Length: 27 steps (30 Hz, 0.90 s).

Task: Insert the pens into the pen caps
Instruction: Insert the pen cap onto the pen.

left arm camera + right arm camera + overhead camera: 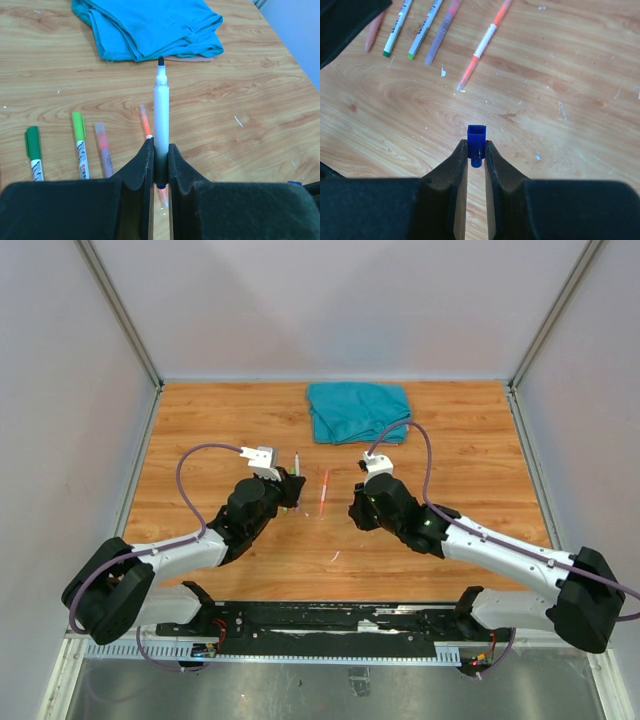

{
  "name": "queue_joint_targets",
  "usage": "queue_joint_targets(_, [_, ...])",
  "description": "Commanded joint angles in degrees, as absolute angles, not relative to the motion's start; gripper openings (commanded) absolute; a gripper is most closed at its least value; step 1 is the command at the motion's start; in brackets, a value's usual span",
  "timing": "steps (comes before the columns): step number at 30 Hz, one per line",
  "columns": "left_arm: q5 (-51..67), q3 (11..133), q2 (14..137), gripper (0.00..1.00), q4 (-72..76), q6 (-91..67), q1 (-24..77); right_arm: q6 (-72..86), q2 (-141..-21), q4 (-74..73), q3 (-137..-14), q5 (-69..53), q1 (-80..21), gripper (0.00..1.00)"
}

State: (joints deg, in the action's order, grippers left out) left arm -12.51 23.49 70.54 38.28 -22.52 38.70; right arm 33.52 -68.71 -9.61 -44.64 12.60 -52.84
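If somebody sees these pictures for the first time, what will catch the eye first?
The left gripper clamps a pale uncapped pen, tip pointing forward; the right gripper pinches a small blue cap. A folded teal cloth lies at the far side of the table.

Place: robot lab test cell.
Enclosure: plain pale wall panels, grey aluminium frame posts.
Bench: wood-grain bench top, black metal mounting rail at near edge.

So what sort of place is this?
Probably a robot test booth: a wooden table boxed in by plain white walls, with a left arm and right arm bolted at its near edge.
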Motion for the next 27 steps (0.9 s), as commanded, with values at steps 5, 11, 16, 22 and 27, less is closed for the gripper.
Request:
queue_joint_targets(5, [-9.24,24.08,70.25,0.0,41.97,-21.83,38.5,22.94,-63.16,-4.9,-42.82,9.7,-47.98,0.01])
queue_joint_targets(11, [-4.51,23.44,69.98,0.01,44.34,-22.95,38.65,24.16,-59.13,6.18,-37.41,-0.74,-41.11,0.01])
queue_joint_targets(16, [0.15,23.08,69.8,0.01,48.02,-21.84,41.51,26.63,-57.6,15.44,-34.27,-8.41,-36.8,0.01])
queue_joint_targets(22, [-2.46,23.26,70.08,0.01,49.8,-17.92,47.58,27.21,-56.99,23.58,-32.84,-11.61,-35.93,0.0])
queue_joint_targets(27, [-2.82,21.09,67.69,0.01,52.93,-16.9,48.82,29.21,-54.94,34.87,-29.86,-12.48,-35.94,0.01])
